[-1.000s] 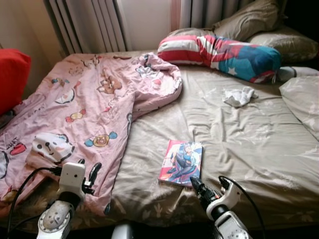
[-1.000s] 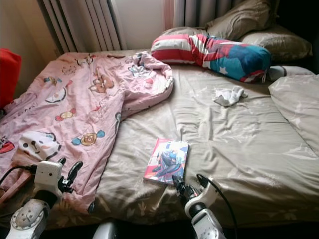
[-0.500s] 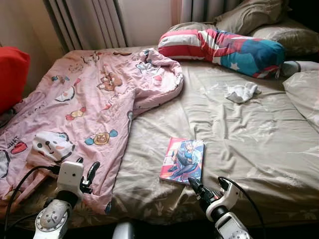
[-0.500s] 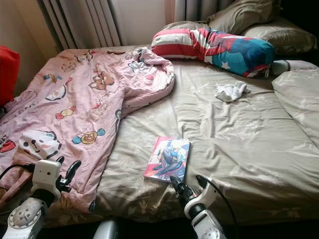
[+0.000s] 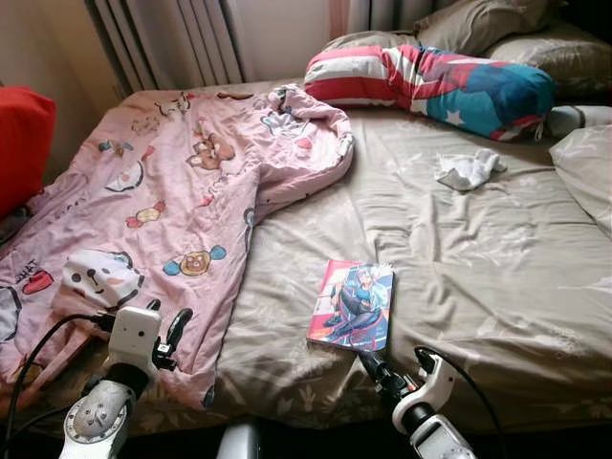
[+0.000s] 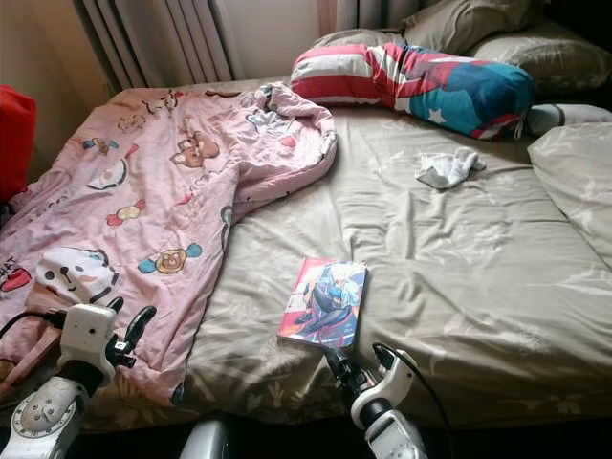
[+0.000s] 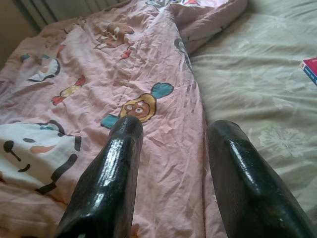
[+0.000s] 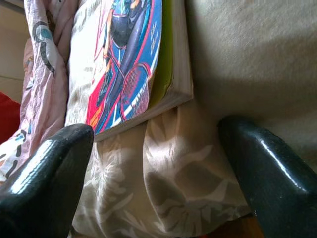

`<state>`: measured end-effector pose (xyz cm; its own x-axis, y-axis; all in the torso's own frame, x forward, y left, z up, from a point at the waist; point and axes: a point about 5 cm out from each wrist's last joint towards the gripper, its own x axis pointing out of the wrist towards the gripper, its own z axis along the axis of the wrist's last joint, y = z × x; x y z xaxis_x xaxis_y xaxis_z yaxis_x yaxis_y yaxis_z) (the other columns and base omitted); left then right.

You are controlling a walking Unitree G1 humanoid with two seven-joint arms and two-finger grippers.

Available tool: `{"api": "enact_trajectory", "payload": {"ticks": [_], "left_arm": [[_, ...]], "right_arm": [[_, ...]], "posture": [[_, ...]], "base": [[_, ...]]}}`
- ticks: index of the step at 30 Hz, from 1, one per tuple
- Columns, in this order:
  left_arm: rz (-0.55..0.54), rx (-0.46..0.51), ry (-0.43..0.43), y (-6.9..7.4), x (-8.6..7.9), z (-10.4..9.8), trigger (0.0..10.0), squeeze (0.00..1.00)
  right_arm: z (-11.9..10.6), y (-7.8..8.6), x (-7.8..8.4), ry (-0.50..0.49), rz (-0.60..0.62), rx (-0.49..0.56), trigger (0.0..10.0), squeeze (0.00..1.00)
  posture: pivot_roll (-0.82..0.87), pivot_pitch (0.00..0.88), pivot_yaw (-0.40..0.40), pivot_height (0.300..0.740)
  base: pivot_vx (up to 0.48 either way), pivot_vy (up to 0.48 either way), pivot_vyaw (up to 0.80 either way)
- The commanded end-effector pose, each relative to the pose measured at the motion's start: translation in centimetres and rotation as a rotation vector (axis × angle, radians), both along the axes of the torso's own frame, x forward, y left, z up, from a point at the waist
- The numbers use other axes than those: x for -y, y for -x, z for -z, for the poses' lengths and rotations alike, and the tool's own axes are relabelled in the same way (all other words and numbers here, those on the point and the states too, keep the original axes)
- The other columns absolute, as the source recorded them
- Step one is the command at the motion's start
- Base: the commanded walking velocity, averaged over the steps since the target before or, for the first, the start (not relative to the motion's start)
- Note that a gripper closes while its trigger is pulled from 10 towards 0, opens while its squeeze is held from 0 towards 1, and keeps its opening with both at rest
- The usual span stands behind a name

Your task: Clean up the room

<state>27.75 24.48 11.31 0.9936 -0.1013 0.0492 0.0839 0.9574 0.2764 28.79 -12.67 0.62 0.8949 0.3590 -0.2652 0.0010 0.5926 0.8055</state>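
Comic book (image 5: pixel 351 305) is lying flat on the beige bedsheet (image 5: pixel 478 277) near the bed's front edge, and the right gripper (image 5: pixel 375 366) is sitting just short of its near edge, fingers spread wide with nothing between them; in the right wrist view the book's lower corner is lying ahead of the gap between the two black fingers (image 8: pixel 44 183). The left gripper (image 5: pixel 167 330) is hovering over the near hem of the pink cartoon-print blanket (image 5: pixel 163 201), its fingers also parted and empty. The step in hand appears to be the approach to pick up the book. The next move probably calls for pushing the right gripper forward so one finger is sliding under the cover edge and the other is coming down on top, since the book is lying flat on soft fabric that may give. Further back, a crumpled white cloth (image 5: pixel 469 170) is resting on the sheet, and beyond it a striped star-patterned pillow (image 5: pixel 430 81) is lying against beige pillows (image 5: pixel 516 38) by the curtains (image 5: pixel 182 38).
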Motion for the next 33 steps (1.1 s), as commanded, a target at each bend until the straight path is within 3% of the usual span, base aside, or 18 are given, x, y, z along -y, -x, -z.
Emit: {"api": "enact_trajectory", "payload": {"ticks": [1,29,30,33], "left_arm": [[-0.007,-0.028,-0.026,0.4,-0.6,0.2,10.0,0.0],[-0.007,-0.029,-0.027,0.5,-0.7,0.2,10.0,0.0],[0.003,-0.026,-0.022,0.0,-0.1,0.4,10.0,0.0],[0.007,-0.023,-0.017,-0.3,0.2,0.5,10.0,0.0]], "right_arm": [[0.4,0.3,-0.5,-0.007,-0.009,-0.016,10.0,0.0],[0.4,0.2,-0.5,-0.007,-0.01,-0.015,10.0,0.0],[-0.3,1.3,0.2,0.01,0.0,0.086,10.0,0.0],[-0.7,2.1,0.5,0.018,0.001,0.129,10.0,0.0]], "posture": [[0.11,0.16,0.126,0.536],[0.11,0.16,0.126,0.536],[0.08,0.148,0.113,0.536],[0.08,0.144,0.106,0.536]], "base": [[0.0,0.0,0.0],[0.0,0.0,0.0],[0.0,0.0,0.0],[0.0,0.0,0.0]]}}
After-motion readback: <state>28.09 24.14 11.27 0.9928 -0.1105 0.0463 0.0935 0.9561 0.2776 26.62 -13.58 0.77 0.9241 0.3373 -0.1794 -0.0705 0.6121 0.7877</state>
